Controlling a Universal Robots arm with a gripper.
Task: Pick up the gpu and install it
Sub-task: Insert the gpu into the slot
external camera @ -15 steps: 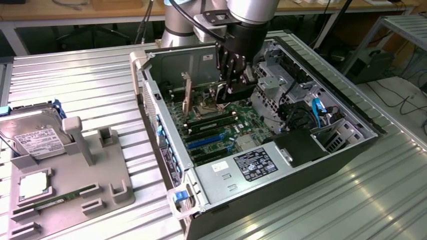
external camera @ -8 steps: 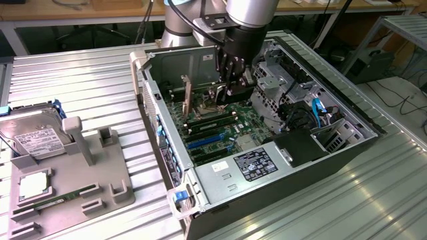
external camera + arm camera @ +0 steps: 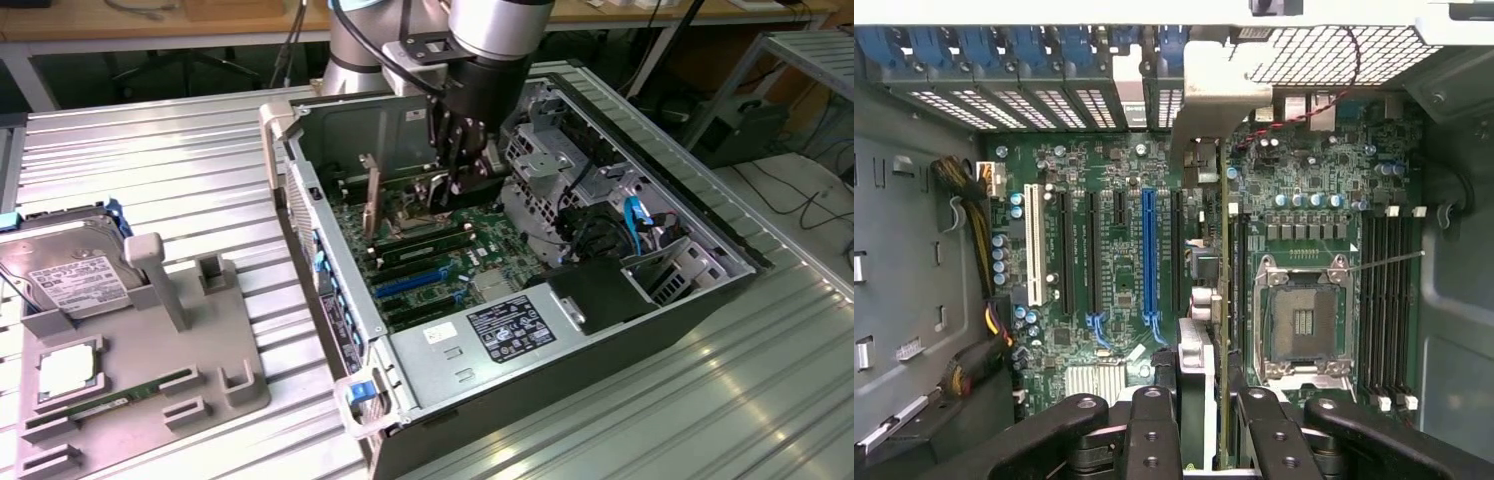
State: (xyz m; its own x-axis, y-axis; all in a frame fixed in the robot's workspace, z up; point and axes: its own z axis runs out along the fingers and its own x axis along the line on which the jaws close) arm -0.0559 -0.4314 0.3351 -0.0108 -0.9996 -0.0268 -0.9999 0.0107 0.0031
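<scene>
At the exterior view's left, a grey moulded plastic parts holder (image 3: 234, 330) lies on the ribbed silver metal table (image 3: 160, 160). It carries a silver boxy hard drive with a white label (image 3: 67, 275), a small square silver processor chip (image 3: 67, 372) and a thin narrow green RAM stick (image 3: 127, 398).

In the middle, an open black and grey metal computer case (image 3: 694, 300) lies on its side, with its green motherboard (image 3: 467, 250) facing up. The arm's black gripper (image 3: 461, 170) reaches down into the case. Its fingers (image 3: 1154, 430) are clamped on the gpu (image 3: 1214, 330), a flat green circuit-board card with a black cooler shroud and a silver metal end bracket.

In the wrist view the card is seen edge-on. It stands upright over the motherboard, between the long blue expansion slot (image 3: 1149, 250) and the empty silver-framed processor socket (image 3: 1304, 320). Its bracket end reaches the perforated rear slot covers with blue plastic latches (image 3: 1069, 50). Whether its lower edge is seated in a slot I cannot tell.

Toward the exterior view's right, inside the case, are a grey metal drive cage (image 3: 541, 160), a blue data cable (image 3: 634, 215) and a silver power supply box with a black-and-white label (image 3: 507, 330).
</scene>
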